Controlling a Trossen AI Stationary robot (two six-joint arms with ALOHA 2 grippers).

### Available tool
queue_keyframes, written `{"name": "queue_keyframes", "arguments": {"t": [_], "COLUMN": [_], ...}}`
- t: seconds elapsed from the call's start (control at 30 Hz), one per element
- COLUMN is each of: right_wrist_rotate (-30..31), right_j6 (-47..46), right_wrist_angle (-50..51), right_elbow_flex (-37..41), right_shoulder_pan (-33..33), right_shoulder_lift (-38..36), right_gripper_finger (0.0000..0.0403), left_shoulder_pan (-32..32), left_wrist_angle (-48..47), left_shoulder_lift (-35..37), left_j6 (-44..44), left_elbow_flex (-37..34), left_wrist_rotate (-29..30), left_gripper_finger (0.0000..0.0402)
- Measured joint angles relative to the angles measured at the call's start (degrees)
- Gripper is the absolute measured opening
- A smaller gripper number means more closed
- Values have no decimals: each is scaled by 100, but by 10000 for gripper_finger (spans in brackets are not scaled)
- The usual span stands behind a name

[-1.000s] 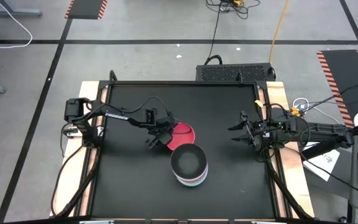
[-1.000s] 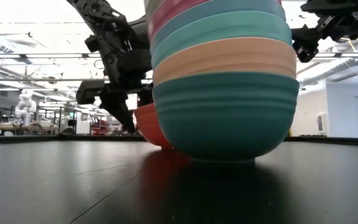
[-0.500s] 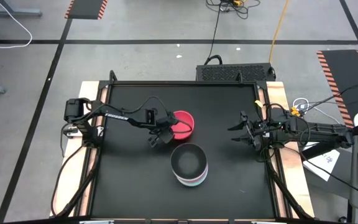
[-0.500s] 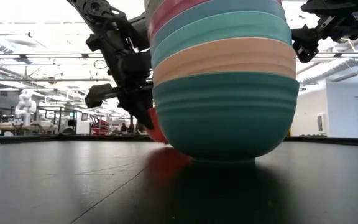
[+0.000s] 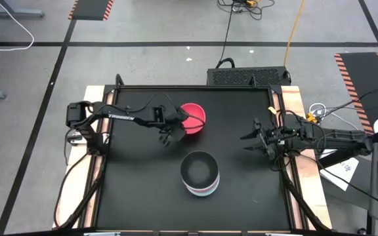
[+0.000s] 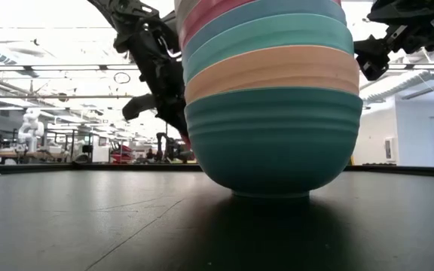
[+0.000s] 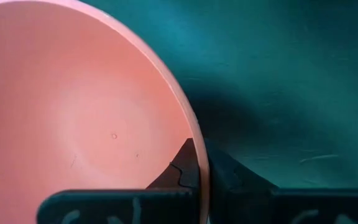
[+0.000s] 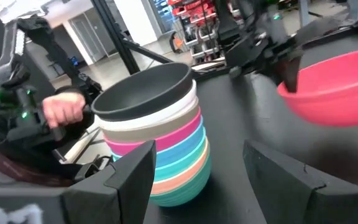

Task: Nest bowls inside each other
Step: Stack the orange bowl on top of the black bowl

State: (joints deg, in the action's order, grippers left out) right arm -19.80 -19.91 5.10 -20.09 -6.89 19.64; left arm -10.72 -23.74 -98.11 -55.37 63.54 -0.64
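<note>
Your left gripper [image 5: 176, 124] has a red bowl [image 5: 192, 118] pinched by its rim, held above the black bench [image 5: 136, 190].

The jaws are clenched on that rim, one inside the bowl and one outside, as the left wrist view shows. The bowl hangs clear of the bench toward its far side, apart from the stack of bowls [image 5: 199, 173] standing near the bench's middle. That stack has a black bowl [image 8: 145, 93] on top, then white, taupe, magenta, blue, cyan, peach and a green one at the bottom. In the low view the stack fills the foreground and hides most of the held bowl. Your right gripper [image 5: 247, 140] waits near the bench's right edge, jaws released and spread, holding nothing. Beyond the stack, a person's hand [image 8: 61, 111] shows in the right wrist view.
</note>
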Motion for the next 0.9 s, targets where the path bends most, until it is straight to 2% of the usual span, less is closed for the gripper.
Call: {"name": "queue_keyframes", "arguments": {"t": [0.27, 0.53, 0.7, 0.9], "right_wrist_rotate": [24, 47, 51, 54], "right_j6": [4, 43, 44, 108], "right_wrist_angle": [-44, -30, -10, -9], "right_elbow_flex": [-2, -2, -2, -2], "right_shoulder_pan": [287, 380, 380, 440], "right_shoulder_lift": [-2, -9, -9, -9], "right_gripper_finger": [235, 235, 235, 235], "left_shoulder_pan": [-196, -137, 127, 360], "left_wrist_angle": [-638, -1320, -1583, -1877], "left_shoulder_lift": [981, 2212, 2669, 2922], "left_j6": [59, 384, 711, 1149], "left_elbow_flex": [-10, -10, -15, -169], "left_wrist_rotate": [12, -962, -519, -321], "left_gripper_finger": [2, 1, 1, 1]}}
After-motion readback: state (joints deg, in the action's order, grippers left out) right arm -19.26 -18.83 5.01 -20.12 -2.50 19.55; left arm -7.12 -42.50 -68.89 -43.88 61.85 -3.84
